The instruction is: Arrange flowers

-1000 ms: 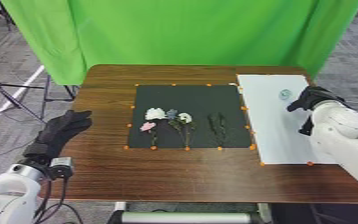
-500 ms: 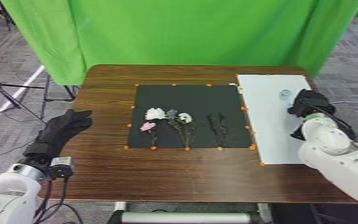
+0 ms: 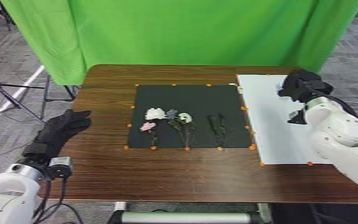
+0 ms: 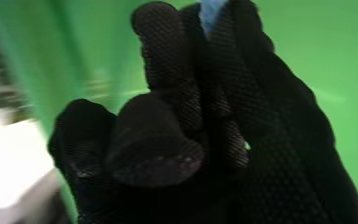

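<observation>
Over the back part of the white sheet [image 3: 273,115], my right hand [image 3: 305,86] hides most of a pale round item. In the right wrist view the right hand [image 4: 269,125] has its fingers curled, and a light blue sliver [image 4: 212,14] shows between them; whether they touch it I cannot tell. On the black mat [image 3: 215,97] lie a white flower [image 3: 155,114], a pink one [image 3: 147,126], a small blue one [image 3: 172,114], another white one [image 3: 185,118] and dark green stems [image 3: 217,127]. The open left hand [image 3: 62,129] is left of the mat.
Small orange markers line the edges of the mat and the sheet. Brown wood [image 3: 193,175] extends in front of the mat and on its left. A green curtain [image 3: 193,35] hangs behind the table.
The right hand has moved toward the back of the white sheet and now covers most of the pale item. My left hand and the flowers have kept their places.
</observation>
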